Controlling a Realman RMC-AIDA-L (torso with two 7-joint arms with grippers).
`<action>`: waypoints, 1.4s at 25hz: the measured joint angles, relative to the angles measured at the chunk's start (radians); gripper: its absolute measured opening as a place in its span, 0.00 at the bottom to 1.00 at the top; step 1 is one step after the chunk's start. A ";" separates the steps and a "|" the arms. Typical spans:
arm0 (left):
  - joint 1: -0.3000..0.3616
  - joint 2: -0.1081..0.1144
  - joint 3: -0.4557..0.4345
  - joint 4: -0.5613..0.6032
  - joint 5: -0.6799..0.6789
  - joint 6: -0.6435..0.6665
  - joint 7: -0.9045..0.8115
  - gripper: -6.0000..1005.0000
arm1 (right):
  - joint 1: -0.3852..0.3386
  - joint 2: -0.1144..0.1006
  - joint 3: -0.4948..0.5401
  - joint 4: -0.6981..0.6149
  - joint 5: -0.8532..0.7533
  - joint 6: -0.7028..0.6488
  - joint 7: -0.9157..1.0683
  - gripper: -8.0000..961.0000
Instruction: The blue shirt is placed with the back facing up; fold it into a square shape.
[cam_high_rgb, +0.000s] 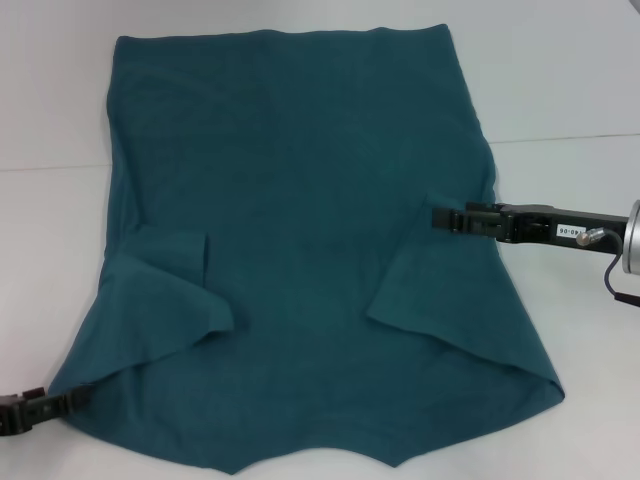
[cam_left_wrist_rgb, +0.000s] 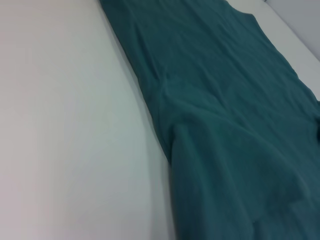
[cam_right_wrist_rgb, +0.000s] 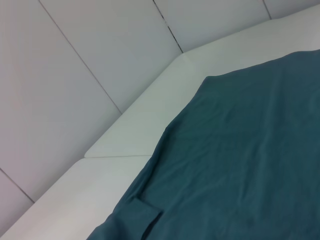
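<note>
Both end effectors (cam_high_rgb: 447, 217) at shirt (cam_high_rgb: 300, 230) edges.

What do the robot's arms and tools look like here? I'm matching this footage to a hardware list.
The right tool is black, slim and blocky, with a white label bearing dark print on its body; behind it sit a silver-grey cylindrical wrist, a small metal plug and a thin black cable. The left tool is the same black, angular type; only its tip shows, so no markings or cable are visible.
</note>
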 joint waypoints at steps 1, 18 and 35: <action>-0.002 0.000 0.004 0.000 0.004 0.002 -0.003 0.87 | -0.001 0.000 0.000 0.000 0.000 0.000 0.000 0.94; -0.031 0.003 0.031 -0.001 0.036 0.028 -0.023 0.84 | -0.001 0.000 0.000 0.000 0.000 0.000 0.001 0.94; -0.046 0.007 0.054 0.019 0.058 0.013 -0.077 0.48 | 0.005 0.000 0.000 0.000 0.000 -0.005 0.008 0.94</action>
